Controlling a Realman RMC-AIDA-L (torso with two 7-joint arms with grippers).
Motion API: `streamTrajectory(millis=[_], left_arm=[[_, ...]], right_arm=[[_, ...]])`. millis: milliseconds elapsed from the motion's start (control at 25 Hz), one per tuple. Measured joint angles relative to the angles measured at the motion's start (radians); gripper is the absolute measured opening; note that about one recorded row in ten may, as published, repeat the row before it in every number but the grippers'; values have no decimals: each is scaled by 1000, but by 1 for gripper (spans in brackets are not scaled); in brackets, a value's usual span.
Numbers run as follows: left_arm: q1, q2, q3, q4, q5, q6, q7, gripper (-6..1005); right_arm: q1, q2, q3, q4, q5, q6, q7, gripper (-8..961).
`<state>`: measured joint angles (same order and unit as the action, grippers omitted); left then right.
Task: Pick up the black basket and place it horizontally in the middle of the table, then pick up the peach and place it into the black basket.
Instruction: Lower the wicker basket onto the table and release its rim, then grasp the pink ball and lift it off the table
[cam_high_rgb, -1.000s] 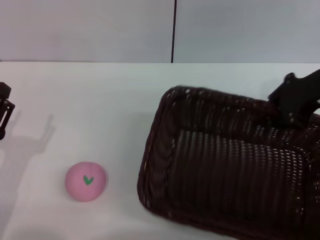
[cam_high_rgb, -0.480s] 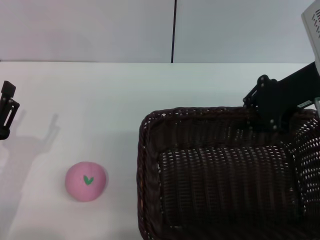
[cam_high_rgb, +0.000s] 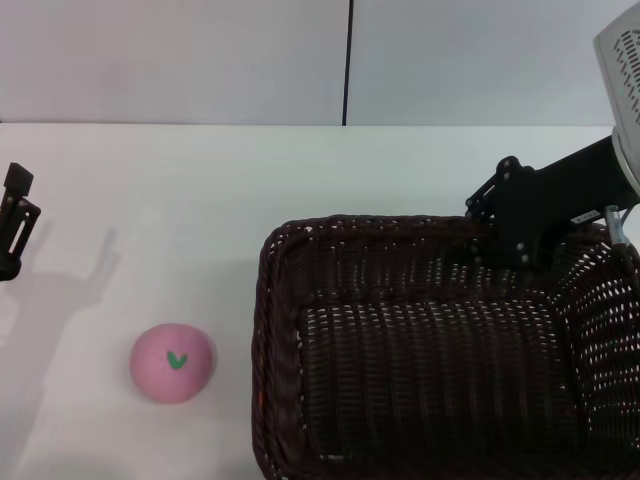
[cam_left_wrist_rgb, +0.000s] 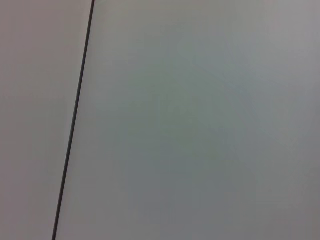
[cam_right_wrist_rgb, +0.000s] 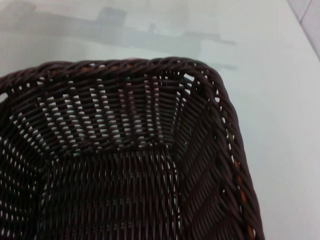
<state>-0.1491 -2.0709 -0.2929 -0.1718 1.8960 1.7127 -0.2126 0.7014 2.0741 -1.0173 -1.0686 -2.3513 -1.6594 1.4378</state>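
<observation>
White counter (cam_high_rgb: 200, 200), grey seamed wall (cam_high_rgb: 450, 60) behind. Right end effector (cam_high_rgb: 510, 240) clamped on black basket (cam_high_rgb: 420, 350) rim, lower right; left end effector (cam_high_rgb: 12, 225) grip indeterminable; peach (cam_high_rgb: 172, 362) lower left.

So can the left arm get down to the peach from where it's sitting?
Probably yes. The left gripper sits at the table's left edge, and only bare tabletop lies between it and the peach. The black basket lies to the peach's right.

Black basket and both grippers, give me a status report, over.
Right gripper at black basket far rim, grip hidden. Left gripper parked at table's left edge. Peach left of basket, apart, path unobstructed.
</observation>
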Motion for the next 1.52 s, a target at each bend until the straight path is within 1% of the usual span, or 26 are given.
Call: streamTrajectory(millis=[360,480,520,600,680,760,800,840,880,920,960,1000,1080,1120,1160,1280,1440,1520], left_arm=[[1,1,0,0,0,-2,-4,803],[1,2,2,0,0,-3,-5,803],[2,3,8,1,0,-3,-6,803],[2,8,32,10,0,-2,-24,803],[-3,13,70,55,2,12,-101,802],[-3,13,70,55,2,12,-101,802],[-19,15,141,176,2,50,-252,802],[-19,15,141,176,2,50,-252,802],[-28,15,198,265,2,72,-340,802],[-28,15,198,265,2,72,-340,802],[-37,15,325,426,2,84,-475,802],[-37,15,368,475,2,80,-515,802],[-37,15,423,534,2,68,-565,802],[-38,15,498,600,2,44,-621,802],[-38,14,514,611,2,40,-628,802],[-39,13,611,659,2,-2,-662,802],[-40,14,727,672,3,-49,-670,803],[-40,15,754,692,23,-47,-694,803]], right_arm=[[-22,1,0,4,12,20,7,218],[-39,1,5,-27,42,4,18,434],[-50,1,9,-53,61,-9,29,448],[-86,0,20,-118,116,-34,60,477],[-140,-1,35,-199,206,-60,102,506],[-205,-1,58,-269,317,-80,147,506],[-248,0,69,-298,379,-87,167,506],[-289,1,77,-319,453,-87,182,506],[-331,1,84,-329,528,-82,188,506],[-369,1,91,-329,593,-78,189,506],[-409,2,96,-317,673,-71,185,506],[-443,2,101,-296,753,-64,173,506],[-503,3,104,-226,896,-62,130,506],[-529,4,104,-187,958,-63,101,506],[-549,5,104,-148,997,-60,75,506],[-593,9,105,-19,1112,-56,-16,506],[-605,7,110,173,1207,-62,-106,506],[-605,6,123,236,1227,-63,-140,506]])
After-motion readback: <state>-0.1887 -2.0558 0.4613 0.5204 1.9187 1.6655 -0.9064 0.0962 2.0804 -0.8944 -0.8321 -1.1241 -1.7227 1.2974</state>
